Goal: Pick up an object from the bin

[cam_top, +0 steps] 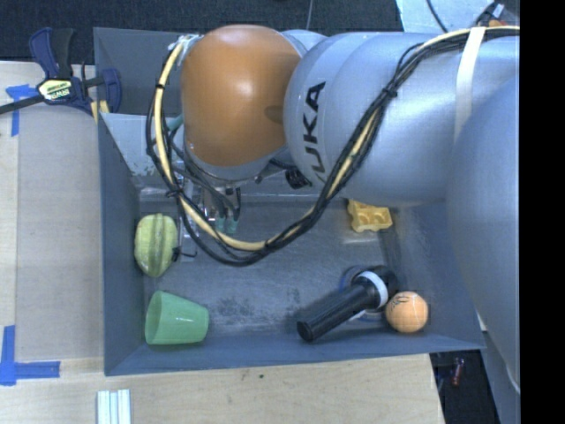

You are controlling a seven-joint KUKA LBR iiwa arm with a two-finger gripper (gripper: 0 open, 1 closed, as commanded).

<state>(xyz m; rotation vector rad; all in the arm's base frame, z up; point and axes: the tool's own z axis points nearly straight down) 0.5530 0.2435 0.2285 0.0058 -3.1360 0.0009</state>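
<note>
The gripper (214,208) is hovering at the bin's (265,325) ten o'clock; whether it is spread or closed, I cannot tell; a striped green ball (155,244) is lying just at its eight o'clock.

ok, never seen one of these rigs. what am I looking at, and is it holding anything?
One camera looks down, slightly from the side, into a grey metal bin. The big silver shape coming in from the right is a KUKA robot arm. The orange dome and the cables looped round it are part of its wrist. Under the dome sits the gripper, low over the bin's left half.

Loose in the bin:
- a striped yellow-green ball, just left of the gripper
- a green cup lying on its side, front left
- a yellow block, right of middle
- a black handle with a white collar, front right
- an orange ball beside the handle

Whether the gripper holds anything can't be told from here.
</note>
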